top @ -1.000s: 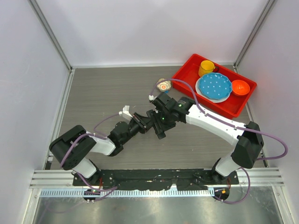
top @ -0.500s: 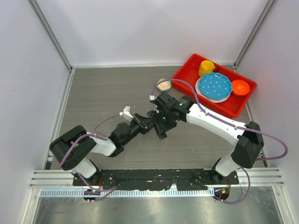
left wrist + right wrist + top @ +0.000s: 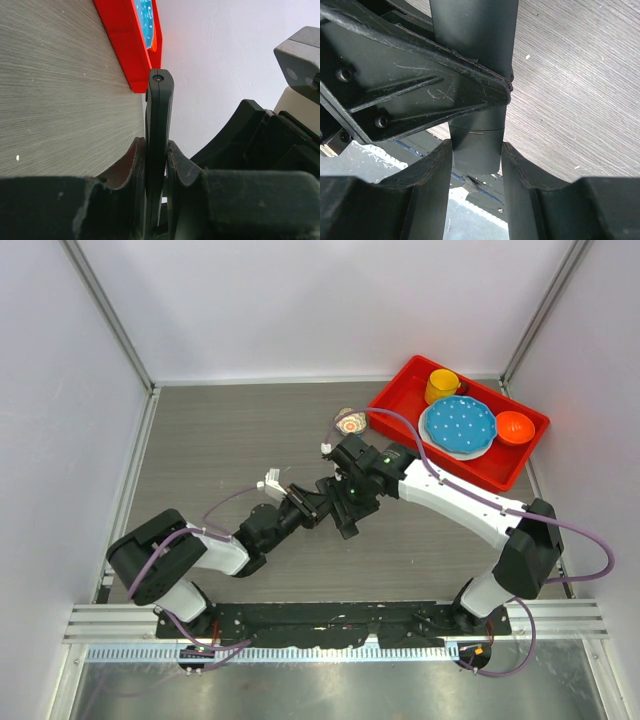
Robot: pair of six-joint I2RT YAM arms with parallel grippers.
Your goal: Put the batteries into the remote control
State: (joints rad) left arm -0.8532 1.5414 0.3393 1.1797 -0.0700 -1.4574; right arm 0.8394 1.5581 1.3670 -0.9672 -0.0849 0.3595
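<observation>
1. The remote control [image 3: 159, 120] is held up off the wooden table [image 3: 220, 450], near its middle, where the two arms meet.
2. The left gripper [image 3: 156, 155] pinches the remote across its thin sides. In the left wrist view the remote stands edge-on between the two fingers [image 3: 136, 160] and sticks out well past their tips.
3. The right gripper [image 3: 476, 150] comes at the same remote from the other side. Its fingers [image 3: 432, 170] sit against the remote's two long edges, across the wide face, with no gap showing on either side.
4. In the right wrist view one of the left gripper's fingers [image 3: 415, 85] crosses the remote's dark face at a slant.
5. From the top camera the two grippers form one black cluster [image 3: 335, 502], and the remote cannot be told apart from them there.
6. A small round dish [image 3: 350, 422] sits on the table just beyond the grippers. It has a colourful flower pattern.
7. A red tray [image 3: 400, 400] lies at the far right of the table. It holds a blue dotted plate [image 3: 457, 426], a yellow cup [image 3: 441, 386] and an orange bowl [image 3: 514, 426].
</observation>
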